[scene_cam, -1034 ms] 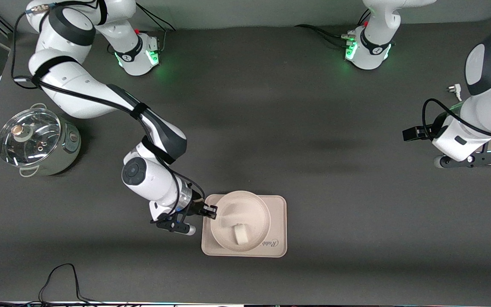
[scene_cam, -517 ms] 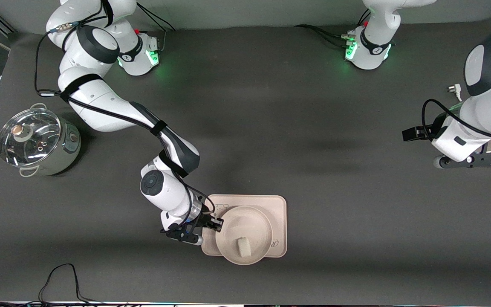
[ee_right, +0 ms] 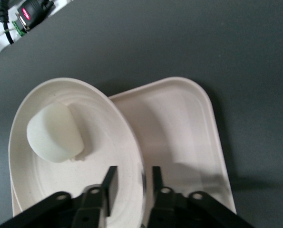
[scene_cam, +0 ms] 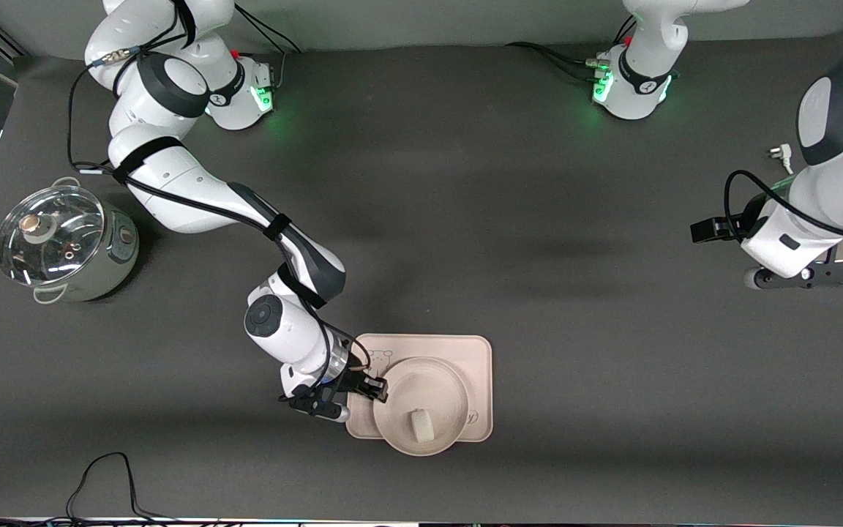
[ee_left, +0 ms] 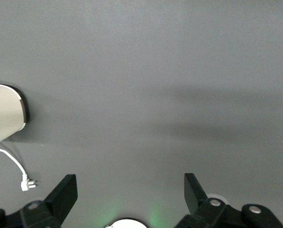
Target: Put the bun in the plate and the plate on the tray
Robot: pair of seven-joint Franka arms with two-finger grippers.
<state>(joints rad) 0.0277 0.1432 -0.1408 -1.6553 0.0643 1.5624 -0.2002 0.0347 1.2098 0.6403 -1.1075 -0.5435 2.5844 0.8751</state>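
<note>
The right end effector point(scene_cam: 380, 389) is low over the cream-pink rectangular tray with rounded corners point(scene_cam: 477, 359). Its two black fingers point(ee_right: 109, 183) are opening at the rim of the round, shallow cream-beige plate point(scene_cam: 443, 391), one finger inside the rim and one outside. The plate sits over the tray, on the half nearer to the front camera. The plate's nearest edge sticks out a little past the tray's edge. I cannot tell if the plate lies flat on the tray or is held a bit above it.

The small white stubby bun point(scene_cam: 419, 424) lies in the plate, on the side nearer to the front camera. In the right wrist view the bun point(ee_right: 54, 133) rests against the inside of the plate point(ee_right: 46, 185), and the tray point(ee_right: 179, 137) shows beside it.

The left arm waits at its own end of the dark grey surface point(scene_cam: 524, 219). The left end effector point(ee_left: 127, 194) has its fingers spread wide apart and holds nothing.

A silver pot with a glass lid point(scene_cam: 63, 245) stands on the surface toward the right arm's end, well apart from the tray.
</note>
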